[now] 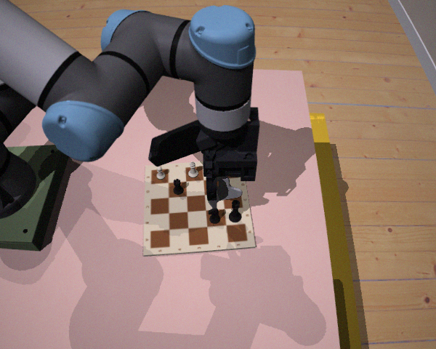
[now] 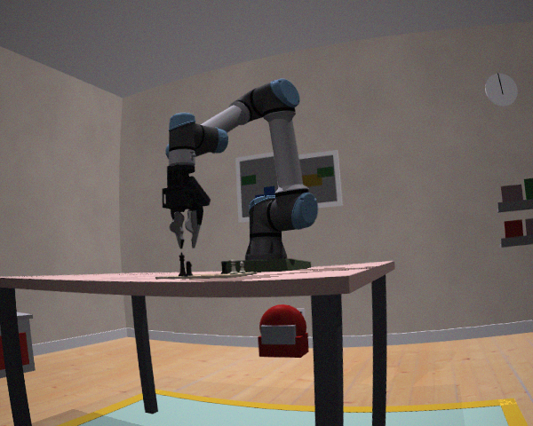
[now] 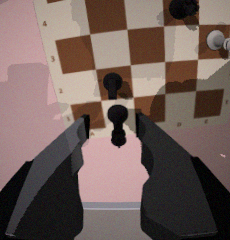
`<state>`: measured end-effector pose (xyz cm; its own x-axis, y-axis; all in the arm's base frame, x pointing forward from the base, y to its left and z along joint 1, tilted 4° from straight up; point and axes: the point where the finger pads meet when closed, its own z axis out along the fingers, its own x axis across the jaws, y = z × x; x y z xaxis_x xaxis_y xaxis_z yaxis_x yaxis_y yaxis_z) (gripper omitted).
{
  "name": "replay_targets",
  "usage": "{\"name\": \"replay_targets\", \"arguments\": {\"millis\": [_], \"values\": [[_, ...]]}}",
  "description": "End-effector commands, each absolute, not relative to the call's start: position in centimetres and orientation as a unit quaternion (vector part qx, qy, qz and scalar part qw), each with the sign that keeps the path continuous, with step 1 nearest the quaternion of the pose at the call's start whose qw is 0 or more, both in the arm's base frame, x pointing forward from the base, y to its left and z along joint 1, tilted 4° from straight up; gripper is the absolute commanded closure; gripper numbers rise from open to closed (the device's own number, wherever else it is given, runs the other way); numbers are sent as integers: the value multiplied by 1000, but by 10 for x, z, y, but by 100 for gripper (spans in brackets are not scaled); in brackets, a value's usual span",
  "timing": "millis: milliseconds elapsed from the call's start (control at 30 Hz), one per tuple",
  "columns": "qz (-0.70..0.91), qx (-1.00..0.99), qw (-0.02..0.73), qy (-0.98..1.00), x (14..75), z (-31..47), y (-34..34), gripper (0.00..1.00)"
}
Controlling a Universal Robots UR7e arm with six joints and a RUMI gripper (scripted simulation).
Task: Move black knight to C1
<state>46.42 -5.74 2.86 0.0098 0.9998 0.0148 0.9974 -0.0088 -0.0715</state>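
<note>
Gripper (image 2: 187, 241): hangs above the board (image 1: 161, 246), fingers parted, nothing between them.
Knight (image 1: 214, 216): likely the squat black piece at 6 o'clock of the fingers in the top view; its shape is blurred.
Its square: edge letters too small to read.
Board's 1 o'clock corner: hidden by the gripper.

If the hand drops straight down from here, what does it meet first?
Probably the taller black piece near the board's edge: the wrist view frames it between the fingers, and the hand hangs just above it. Depth is uncertain.
</note>
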Motion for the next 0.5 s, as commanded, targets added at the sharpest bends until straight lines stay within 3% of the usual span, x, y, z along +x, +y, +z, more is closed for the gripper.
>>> {"name": "replay_targets", "arguments": {"millis": [0,467], "values": [[20,-710,30,-703,464,21,-57,78],[20,-710,30,-703,463,6,-57,78]]}}
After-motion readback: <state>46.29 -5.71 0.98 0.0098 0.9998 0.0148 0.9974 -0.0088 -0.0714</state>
